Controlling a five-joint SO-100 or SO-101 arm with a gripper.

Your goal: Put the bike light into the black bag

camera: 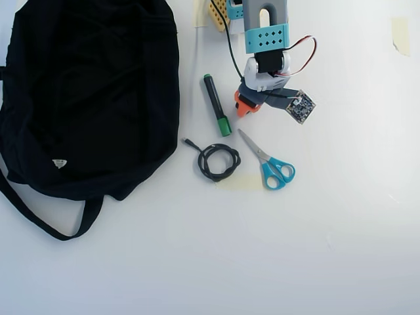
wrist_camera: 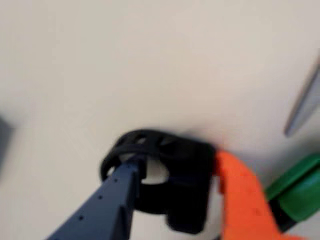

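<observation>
The bike light (wrist_camera: 187, 192), a small black block with a black ring strap, lies on the pale table in the wrist view. My gripper (wrist_camera: 177, 160) is low over it with the jaws partly open around it. The dark blue finger (wrist_camera: 117, 195) has its tip inside the ring strap. The orange finger (wrist_camera: 240, 195) touches the block's right side. A sliver of table shows between the blue finger and the block. In the overhead view the gripper (camera: 251, 105) hides the light. The black bag (camera: 85, 92) lies at the left, well apart from the gripper.
A green marker (camera: 216, 105) lies just left of the gripper, its cap at the wrist view's right edge (wrist_camera: 300, 187). Blue-handled scissors (camera: 270, 164) and a coiled black cable (camera: 218, 161) lie in front. The bag's strap (camera: 46, 220) trails forward.
</observation>
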